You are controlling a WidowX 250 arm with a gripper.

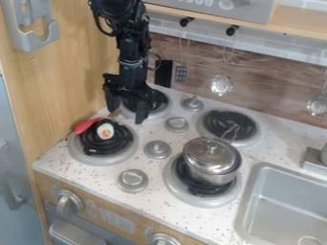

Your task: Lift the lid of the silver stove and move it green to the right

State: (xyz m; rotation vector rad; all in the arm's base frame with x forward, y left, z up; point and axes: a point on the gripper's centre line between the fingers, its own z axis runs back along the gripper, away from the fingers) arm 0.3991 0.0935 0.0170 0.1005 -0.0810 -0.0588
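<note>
- The black arm [131,45] is cut off by the top edge.
- The gripper [127,114] hides part of the rear left burner [160,101].
- The lid [210,152] hides the inside of the silver pot [211,176], which covers much of the burner beneath [180,192].
- The sink [254,203] runs out of view at the right and bottom.
- The small white-and-orange piece [105,130] is too small to identify.
- The right-hand hanging utensil [317,105] is cut off at the edge.
</note>
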